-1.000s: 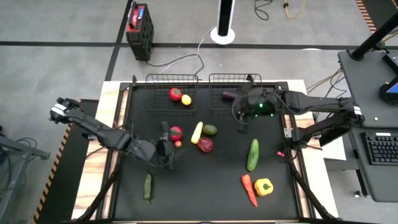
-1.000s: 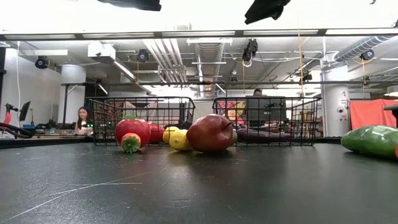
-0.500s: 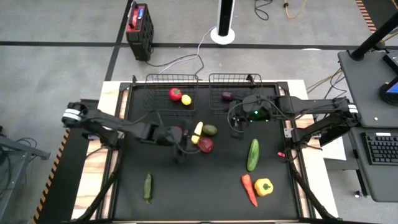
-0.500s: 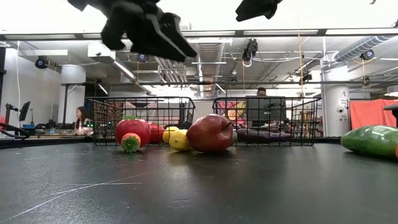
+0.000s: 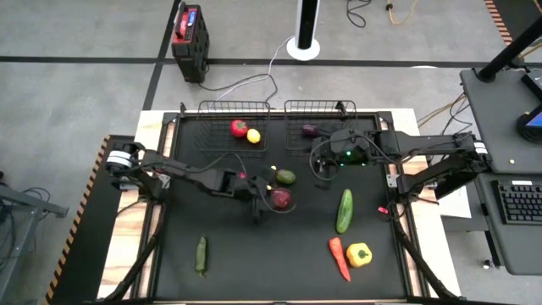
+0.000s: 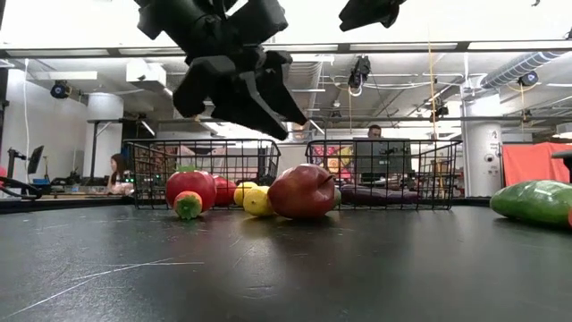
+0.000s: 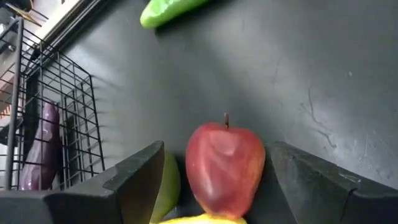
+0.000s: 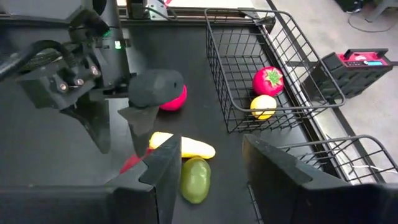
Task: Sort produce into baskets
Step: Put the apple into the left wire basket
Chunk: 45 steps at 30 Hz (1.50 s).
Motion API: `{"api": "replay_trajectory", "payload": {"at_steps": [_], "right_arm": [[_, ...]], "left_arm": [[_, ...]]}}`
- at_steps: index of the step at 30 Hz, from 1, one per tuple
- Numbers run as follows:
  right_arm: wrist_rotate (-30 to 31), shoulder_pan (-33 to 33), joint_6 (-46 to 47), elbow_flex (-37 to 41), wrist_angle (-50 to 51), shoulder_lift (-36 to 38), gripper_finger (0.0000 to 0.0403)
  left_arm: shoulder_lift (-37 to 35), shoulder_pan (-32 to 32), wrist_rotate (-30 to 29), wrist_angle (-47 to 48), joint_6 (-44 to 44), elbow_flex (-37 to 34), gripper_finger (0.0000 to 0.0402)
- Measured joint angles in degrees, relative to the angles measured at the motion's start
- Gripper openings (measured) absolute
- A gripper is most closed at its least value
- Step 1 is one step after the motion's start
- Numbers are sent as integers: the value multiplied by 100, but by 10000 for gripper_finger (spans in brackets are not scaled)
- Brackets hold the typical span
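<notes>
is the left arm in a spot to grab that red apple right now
Probably yes. The left gripper hangs open just over the red apple, which sits between its fingers, top uncovered. The yellow squash and avocado crowd one side.

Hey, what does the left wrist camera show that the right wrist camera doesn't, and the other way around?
Only the left wrist view shows the red apple between the left gripper's open fingers, the purple eggplant in a basket, and a cucumber. Only the right wrist view shows the other basket holding a tomato and a lemon, plus a red fruit on the table. Both show the yellow squash and the green avocado.
</notes>
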State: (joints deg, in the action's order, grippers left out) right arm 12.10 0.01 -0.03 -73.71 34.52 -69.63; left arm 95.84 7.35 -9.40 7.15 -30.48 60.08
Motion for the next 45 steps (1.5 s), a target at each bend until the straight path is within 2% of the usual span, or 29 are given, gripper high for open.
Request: {"api": "replay_trajectory", "payload": {"at_steps": [7, 15, 19, 26, 34, 45], "right_arm": [[-1, 2, -12, 51, -7, 0, 162], [-2, 11, -102, 167, 74, 56, 162], [33, 10, -11, 103, 90, 307, 162], [39, 65, -61, 330, -463, 753, 162], [42, 61, -52, 829, -894, 833, 162], [44, 61, 82, 1209, -1125, 835, 162]], "left_arm": [[43, 2, -5, 20, -61, 30, 287], [66, -121, -2, -17, -259, 28, 344], [310, -205, -10, -77, -145, 28, 358], [1025, -201, -5, -217, -138, 154, 358], [1280, -237, -8, -296, -25, 194, 356], [1306, -227, -8, -272, 175, 183, 295]]}}
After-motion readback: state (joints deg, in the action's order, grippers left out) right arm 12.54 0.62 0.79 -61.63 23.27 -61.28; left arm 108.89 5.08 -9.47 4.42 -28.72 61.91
